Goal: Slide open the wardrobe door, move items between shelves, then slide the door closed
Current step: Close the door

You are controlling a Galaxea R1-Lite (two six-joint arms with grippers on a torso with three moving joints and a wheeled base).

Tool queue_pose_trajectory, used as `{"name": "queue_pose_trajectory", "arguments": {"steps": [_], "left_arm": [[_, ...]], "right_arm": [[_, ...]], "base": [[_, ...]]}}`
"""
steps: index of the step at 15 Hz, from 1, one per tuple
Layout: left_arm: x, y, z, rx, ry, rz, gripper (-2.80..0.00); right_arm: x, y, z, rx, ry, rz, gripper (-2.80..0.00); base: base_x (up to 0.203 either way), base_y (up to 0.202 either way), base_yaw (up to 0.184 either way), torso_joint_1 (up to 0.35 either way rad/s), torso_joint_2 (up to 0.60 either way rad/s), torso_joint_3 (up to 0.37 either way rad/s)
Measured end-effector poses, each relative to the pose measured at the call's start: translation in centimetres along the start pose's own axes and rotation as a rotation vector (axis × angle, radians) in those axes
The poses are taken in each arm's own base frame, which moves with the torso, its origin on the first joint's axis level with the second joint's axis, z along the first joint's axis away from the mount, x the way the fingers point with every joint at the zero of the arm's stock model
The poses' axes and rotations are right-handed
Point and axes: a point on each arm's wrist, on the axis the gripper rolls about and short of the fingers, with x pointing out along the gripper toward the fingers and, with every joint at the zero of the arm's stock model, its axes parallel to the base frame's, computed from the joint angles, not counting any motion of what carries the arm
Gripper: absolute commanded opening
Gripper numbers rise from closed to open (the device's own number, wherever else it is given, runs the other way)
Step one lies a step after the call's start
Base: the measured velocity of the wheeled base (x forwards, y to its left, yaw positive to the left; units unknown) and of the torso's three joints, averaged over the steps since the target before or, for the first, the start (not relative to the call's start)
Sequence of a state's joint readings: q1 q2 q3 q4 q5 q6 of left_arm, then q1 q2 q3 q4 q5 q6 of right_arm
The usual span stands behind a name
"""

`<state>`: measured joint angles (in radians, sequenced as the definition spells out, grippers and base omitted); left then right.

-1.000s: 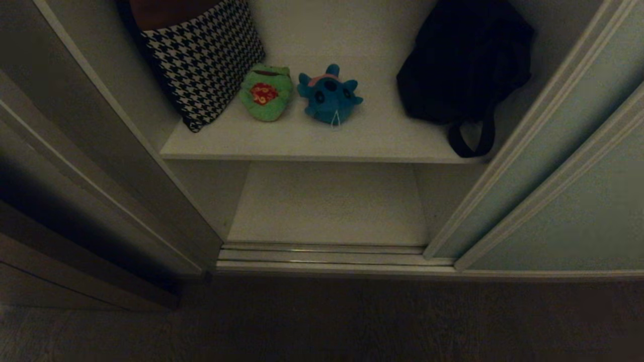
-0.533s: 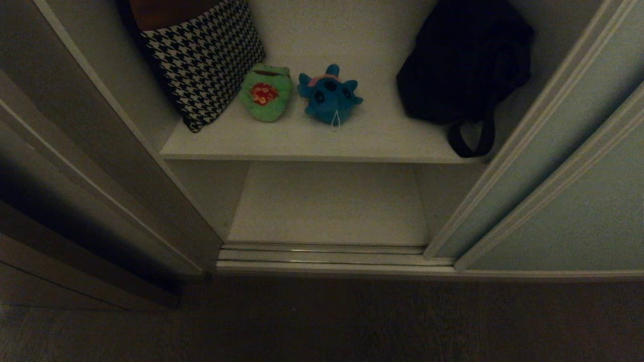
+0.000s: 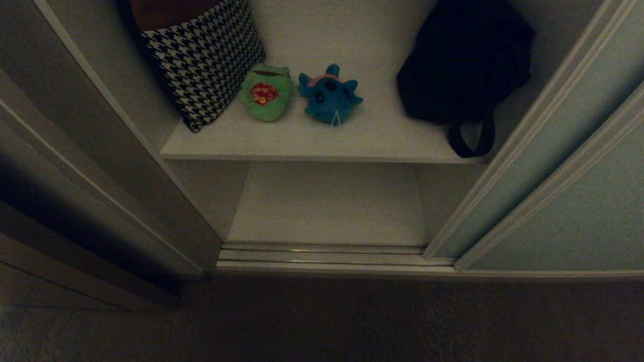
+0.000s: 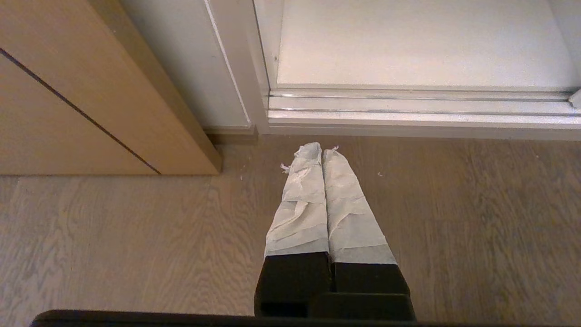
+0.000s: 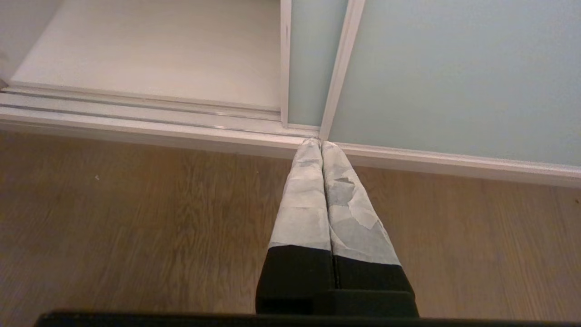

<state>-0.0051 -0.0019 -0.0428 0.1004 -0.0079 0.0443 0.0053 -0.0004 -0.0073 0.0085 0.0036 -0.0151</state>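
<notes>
Wardrobe interior stands open, sliding wardrobe door (image 3: 568, 201) at right. Teal plush toy (image 3: 329, 95) lies mid upper shelf (image 3: 322, 143). Left pincer (image 4: 316, 154) and right pincer (image 5: 320, 146), both pressed together, hang over the floor (image 4: 113, 236); spread one before reaching.

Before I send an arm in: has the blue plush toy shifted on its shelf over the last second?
No. The blue plush toy keeps its place beside the green plush toy, equally far from the shelf's front edge.
</notes>
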Motion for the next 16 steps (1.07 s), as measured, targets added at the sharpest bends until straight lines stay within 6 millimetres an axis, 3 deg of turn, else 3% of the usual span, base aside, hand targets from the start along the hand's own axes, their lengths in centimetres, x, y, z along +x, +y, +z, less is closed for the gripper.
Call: {"name": "queue_pose_trajectory", "arguments": {"steps": [2,4,6,9,11,16], "left_arm": [[0.0,0.0,0.0,0.000,0.000,0.000,-2.80],[0.0,0.0,0.0,0.000,0.000,0.001,-2.80],[0.0,0.0,0.0,0.000,0.000,0.001,-2.80],[0.0,0.0,0.0,0.000,0.000,0.000,-2.80],[0.0,0.0,0.0,0.000,0.000,0.001,-2.80],[0.0,0.0,0.0,0.000,0.001,0.001,-2.80]], "right_arm": [[-0.5,0.0,1.2,0.017,0.003,-0.009,-2.80],[-2.5,-0.1,5.4,0.055,-0.052,-0.006,-2.80],[-5.9,-0.1,10.5,0.084,-0.097,0.013,-2.80],[-9.3,-0.3,15.9,0.120,-0.013,0.044,-2.80],[-9.3,-0.4,18.4,0.160,0.086,0.045,-2.80],[-6.5,-0.7,24.2,0.340,0.130,-0.037,-2.80]], "base": [[0.000,0.000,0.000,0.000,0.00,0.000],[0.000,0.000,0.000,0.000,0.00,0.000],[0.000,0.000,0.000,0.000,0.00,0.000],[0.000,0.000,0.000,0.000,0.00,0.000],[0.000,0.000,0.000,0.000,0.00,0.000],[0.000,0.000,0.000,0.000,0.00,0.000]]}}
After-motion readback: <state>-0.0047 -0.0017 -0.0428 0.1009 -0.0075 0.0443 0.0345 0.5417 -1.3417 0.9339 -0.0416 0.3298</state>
